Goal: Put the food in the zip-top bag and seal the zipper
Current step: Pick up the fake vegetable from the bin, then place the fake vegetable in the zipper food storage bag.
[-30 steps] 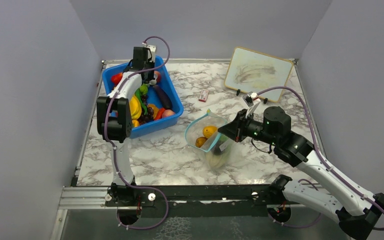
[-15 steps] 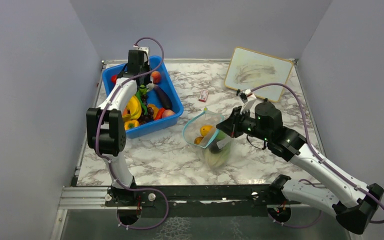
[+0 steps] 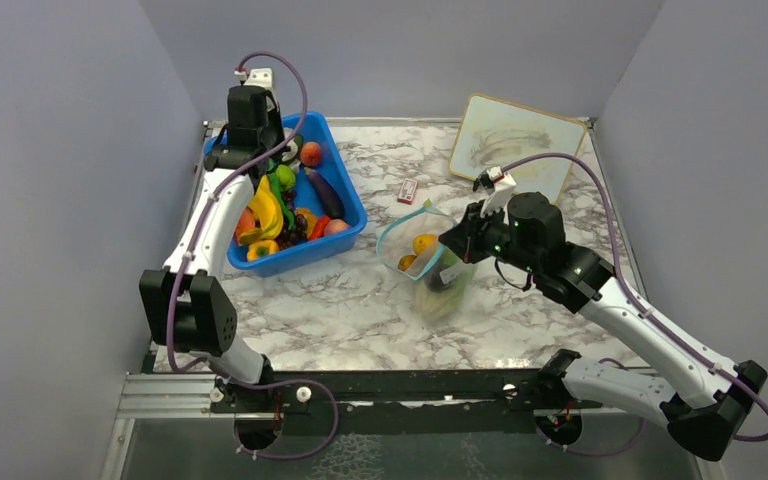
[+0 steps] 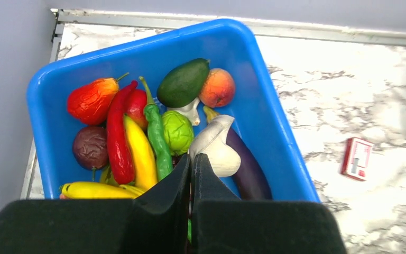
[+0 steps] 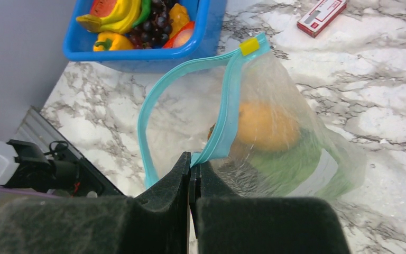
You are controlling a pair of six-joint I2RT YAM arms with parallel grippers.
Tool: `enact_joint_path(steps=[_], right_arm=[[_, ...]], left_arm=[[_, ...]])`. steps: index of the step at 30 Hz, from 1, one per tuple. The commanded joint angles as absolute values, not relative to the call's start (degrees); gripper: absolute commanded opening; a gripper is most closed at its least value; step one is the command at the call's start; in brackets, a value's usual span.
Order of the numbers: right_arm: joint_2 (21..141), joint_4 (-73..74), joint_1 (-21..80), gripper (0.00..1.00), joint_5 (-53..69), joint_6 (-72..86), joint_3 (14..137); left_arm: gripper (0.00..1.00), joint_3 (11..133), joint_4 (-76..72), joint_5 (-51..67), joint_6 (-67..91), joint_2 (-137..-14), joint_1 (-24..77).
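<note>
The clear zip-top bag [image 3: 438,280] hangs from my right gripper [image 3: 452,256], which is shut on its light-blue zipper [image 5: 227,111]; the mouth gapes open. In the right wrist view the gripper [image 5: 193,161] pinches the strip, and the bag [image 5: 306,143] holds an orange round piece [image 5: 264,124] and green lettuce [image 5: 291,166]. More food lies in the blue bin [image 3: 352,205]: a purple eggplant [image 4: 251,169], a green leafy ball [image 4: 177,131], an avocado [image 4: 182,82], a peach [image 4: 217,87]. My left gripper [image 4: 192,159] is shut on a white garlic bulb, raised above the bin [image 3: 256,158].
A small red-and-white box [image 3: 407,191] lies on the marble table between bin and bag. A whiteboard [image 3: 515,145] leans at the back right. Grey walls close in the left, back and right sides.
My left arm has stretched out and risen over the bin's far left end. My right gripper has moved the bag a little toward the back.
</note>
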State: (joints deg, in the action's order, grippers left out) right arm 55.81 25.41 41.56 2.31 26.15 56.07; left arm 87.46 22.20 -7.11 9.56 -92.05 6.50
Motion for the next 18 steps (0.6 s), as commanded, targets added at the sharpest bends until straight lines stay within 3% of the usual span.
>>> enact_joint_path(steps=[1, 18], right_arm=[[55.4, 26.6, 41.5, 0.01, -2.1, 22.1, 58.4], [53.7, 22.2, 41.5, 0.01, 4.1, 25.1, 55.0]], left_arm=[[0.0, 85.1, 22.6, -2.5, 13.2, -86.8, 6.7], [0.0, 78.4, 21.1, 29.6, 20.7, -73.8, 8.6]])
